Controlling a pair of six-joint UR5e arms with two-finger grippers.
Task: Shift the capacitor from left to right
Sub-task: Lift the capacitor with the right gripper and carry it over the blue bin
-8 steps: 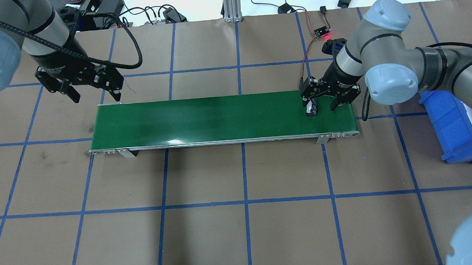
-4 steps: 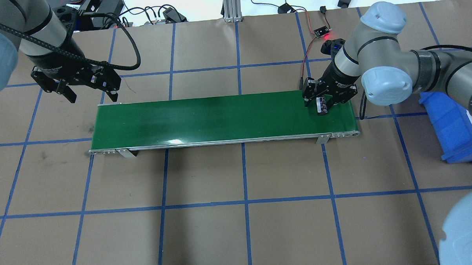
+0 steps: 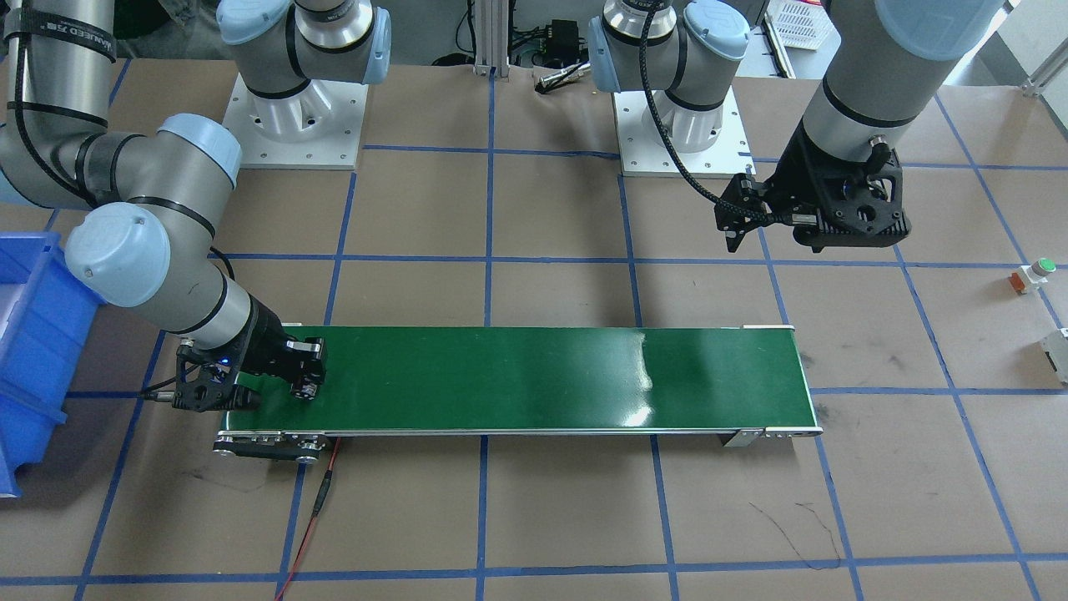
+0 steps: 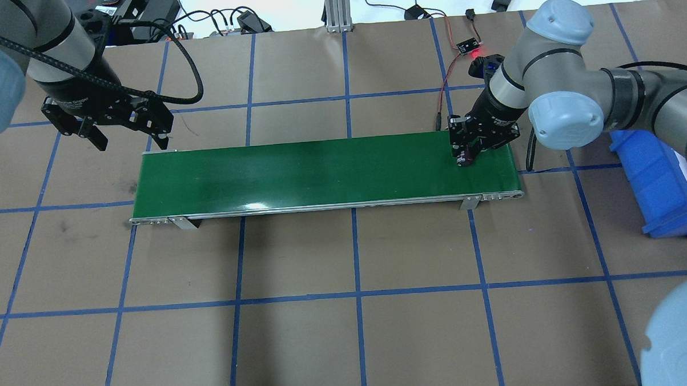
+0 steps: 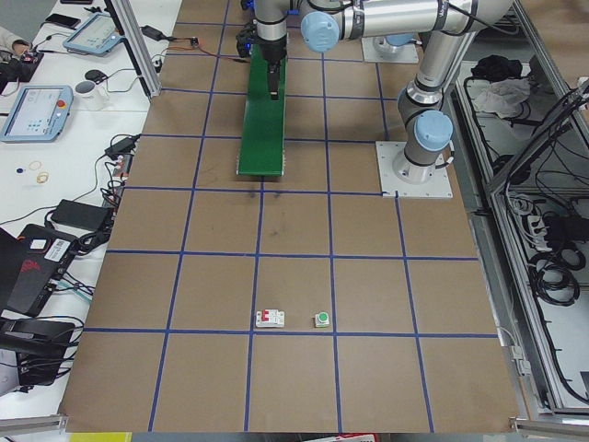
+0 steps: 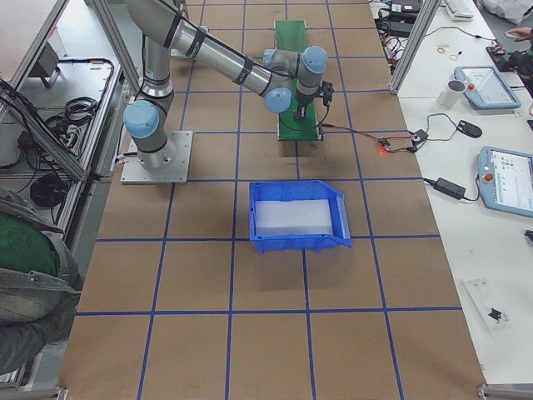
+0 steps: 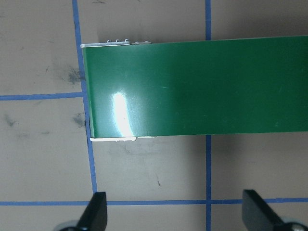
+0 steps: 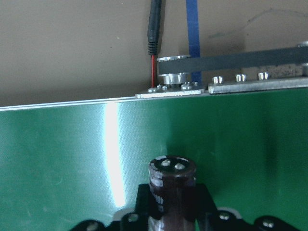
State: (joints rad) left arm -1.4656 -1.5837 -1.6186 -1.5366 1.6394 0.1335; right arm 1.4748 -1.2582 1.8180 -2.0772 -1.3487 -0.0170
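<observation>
Overhead exterior view: the right gripper point(image 4: 466, 153) pinches the capacitor point(image 4: 464, 158) at the right end of the green belt point(image 4: 297, 172). The left gripper point(image 4: 129, 143), spread and empty, hovers above the belt's left end. Carrying the capacitor to the blue bin point(image 4: 657, 188) probably remains.

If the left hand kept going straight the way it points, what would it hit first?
Probably the green belt itself, near its left end; the left hand hangs open above it.
</observation>
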